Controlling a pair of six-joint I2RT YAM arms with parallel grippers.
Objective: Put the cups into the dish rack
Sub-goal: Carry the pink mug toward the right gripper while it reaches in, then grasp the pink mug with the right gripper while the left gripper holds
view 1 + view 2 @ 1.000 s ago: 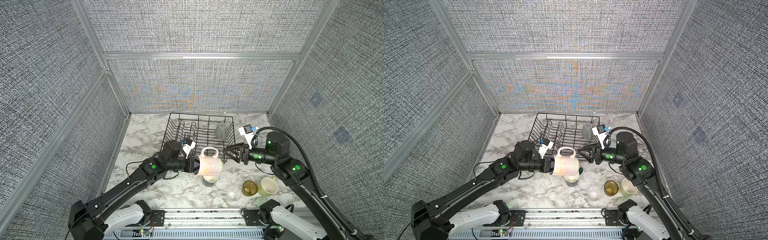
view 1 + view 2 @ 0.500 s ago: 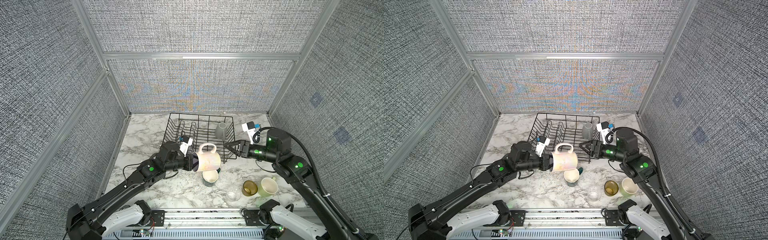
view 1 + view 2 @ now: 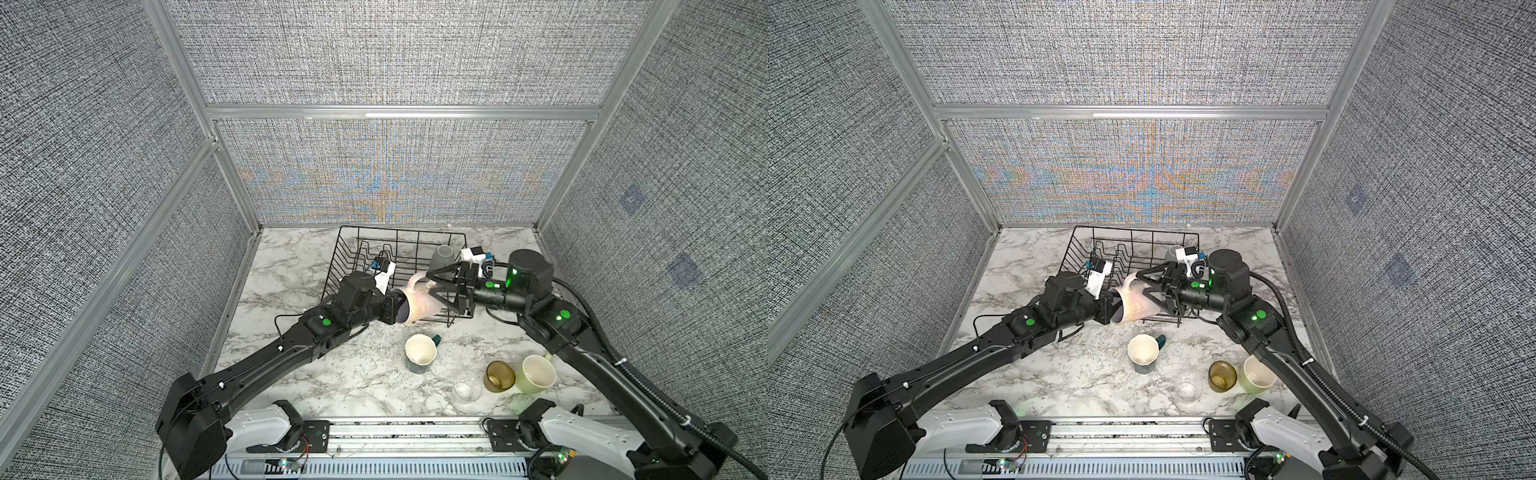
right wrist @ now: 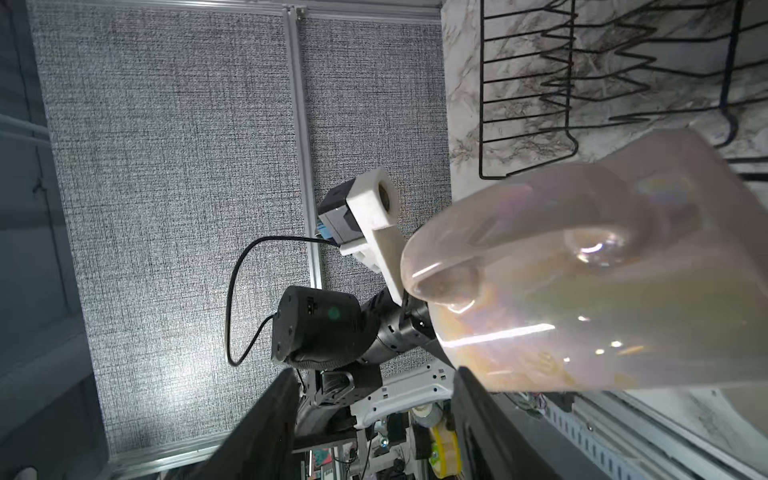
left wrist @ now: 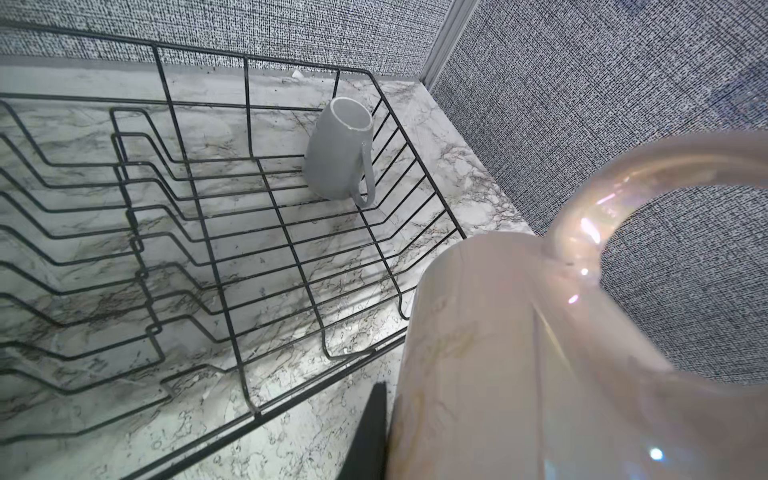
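The dish rack (image 3: pixel 399 229) stands at the far middle as before, with the grey mug (image 3: pixel 442 257) mouth down in its far right corner. My left gripper (image 3: pixel 393 307), clenched on the rim of the pale pink mug (image 3: pixel 419 305), has carried it farther, from above the dark teal mug (image 3: pixel 420 353) to the rack's near right corner, where it lies sideways in the air. My right gripper (image 3: pixel 438 291) has come leftward, and its spread jaws now straddle the mug's base.

We see a glossy, pearly sheen on the pink mug (image 5: pixel 498 353). The rack (image 5: pixel 248 108) is black wire, the grey mug (image 5: pixel 334 162) matt.
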